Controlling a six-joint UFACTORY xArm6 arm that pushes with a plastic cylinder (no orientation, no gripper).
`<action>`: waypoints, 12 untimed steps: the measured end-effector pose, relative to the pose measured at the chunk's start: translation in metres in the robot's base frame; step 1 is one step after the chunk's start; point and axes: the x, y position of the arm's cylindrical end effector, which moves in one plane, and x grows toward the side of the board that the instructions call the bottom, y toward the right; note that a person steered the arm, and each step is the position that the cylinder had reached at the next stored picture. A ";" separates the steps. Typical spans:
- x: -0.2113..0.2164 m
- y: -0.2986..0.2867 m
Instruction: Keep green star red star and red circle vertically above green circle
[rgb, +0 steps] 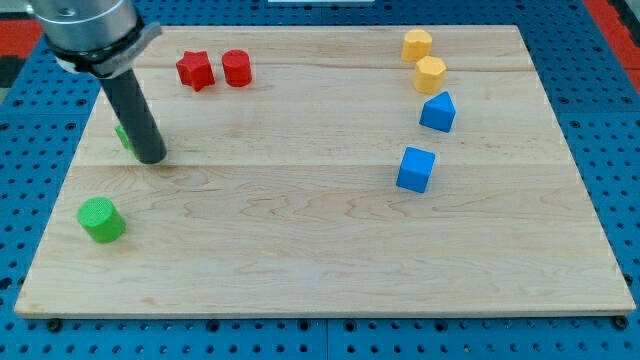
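My tip (152, 157) is seen planted on the surface (300, 220) at far left, and the green star (123, 137) is touched and mostly hidden behind the rod. No fingers are carried here. The green circle (101, 219) is found nearer, at left. The red star (195, 70) and red circle (236, 68) are set side by side, farther back.

Our arm comes in from about eleven o'clock, its grey metal housing (88, 35) cut off by the frame's edge. From it our straight dark rod (134, 112) slants down toward five o'clock. My tip (152, 159) rests low at about nine o'clock of the view, well left of centre.
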 end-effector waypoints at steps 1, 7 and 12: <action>0.032 -0.060; -0.096 -0.015; -0.162 0.006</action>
